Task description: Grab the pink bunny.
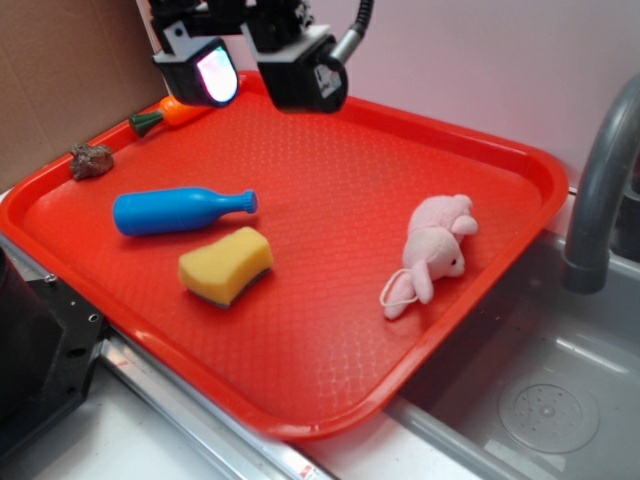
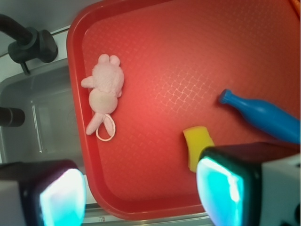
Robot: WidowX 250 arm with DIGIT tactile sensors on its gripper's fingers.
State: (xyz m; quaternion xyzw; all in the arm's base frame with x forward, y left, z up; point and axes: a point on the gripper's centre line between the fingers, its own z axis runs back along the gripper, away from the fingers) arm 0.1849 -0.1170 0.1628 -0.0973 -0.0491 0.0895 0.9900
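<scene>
Near the tray's (image 1: 300, 420) right edge, pale-pink plush pink bunny (image 1: 432, 250), white loop

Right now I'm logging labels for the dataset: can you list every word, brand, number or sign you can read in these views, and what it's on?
None: no readable text in either view.
The blue bottle, yellow sponge, pink bunny and red tray are unmarked.
A round mark on the gripper's black housing is too blurred to read.

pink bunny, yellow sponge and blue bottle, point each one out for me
pink bunny (image 1: 436, 250), exterior view, on its body
yellow sponge (image 1: 225, 264), exterior view, on its top face
blue bottle (image 1: 170, 211), exterior view, on its wide body
</scene>
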